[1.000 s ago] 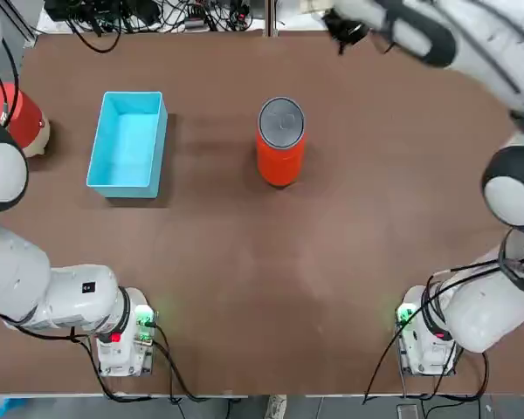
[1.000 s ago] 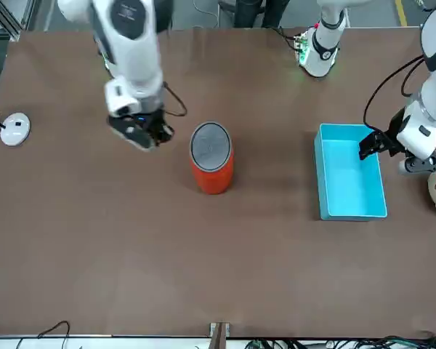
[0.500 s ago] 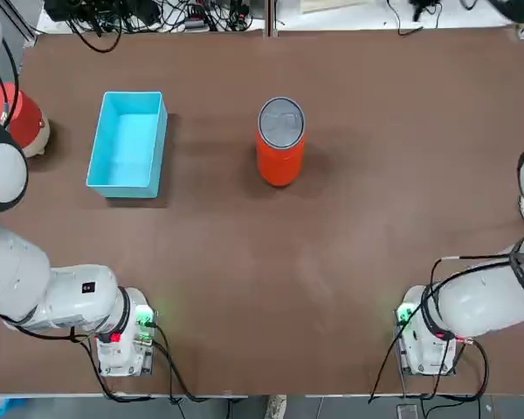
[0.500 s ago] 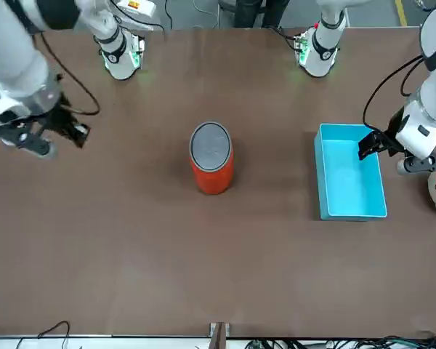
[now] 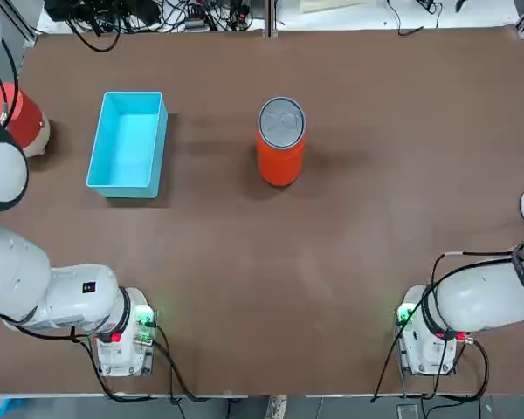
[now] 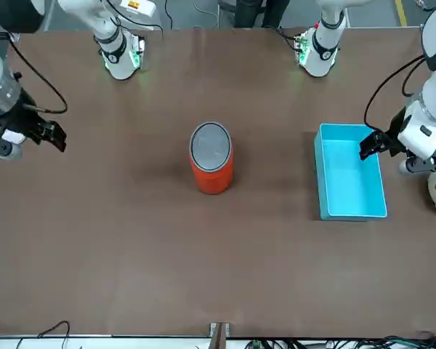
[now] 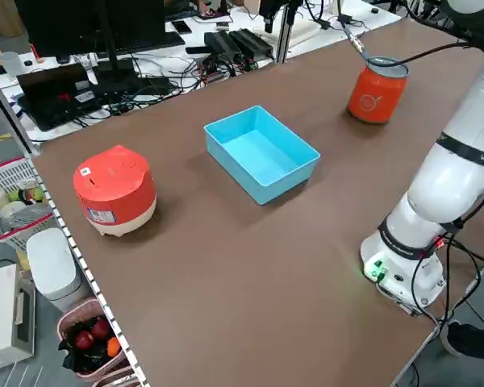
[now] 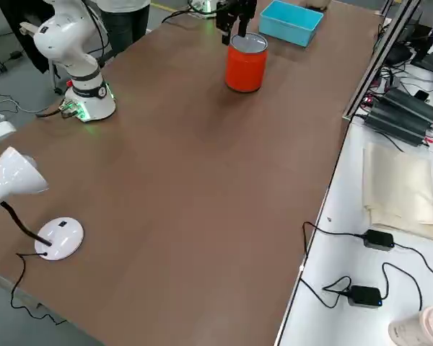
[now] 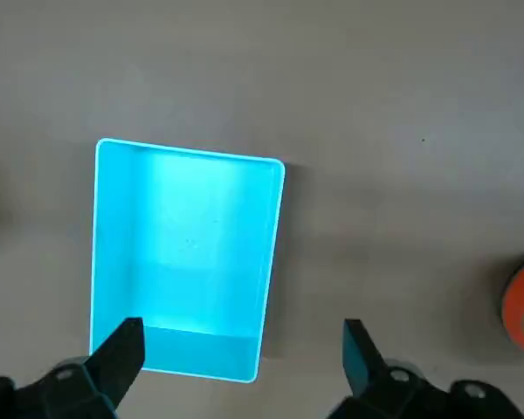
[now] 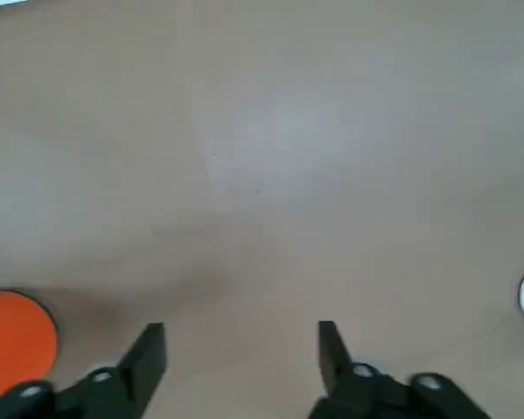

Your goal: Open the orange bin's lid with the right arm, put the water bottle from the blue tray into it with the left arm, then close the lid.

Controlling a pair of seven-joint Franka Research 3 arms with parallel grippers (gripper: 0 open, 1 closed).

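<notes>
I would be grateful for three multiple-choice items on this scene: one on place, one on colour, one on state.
1. Where does the light blue plastic tray stand?
A) on the robot's left of the orange cylinder bin
B) on its right
C) on top of it

2. What colour is the flat round lid?
A) white
B) grey
C) green

3. How is the left arm's black two-finger tool, above the tray?
A) shut
B) open, holding a bottle
C) open, holding nothing

Key:
1 A: the top view puts the tray left of the bin.
2 B: the front view shows a grey disc.
3 C: the left wrist view shows its fingers apart with nothing between them.
</notes>
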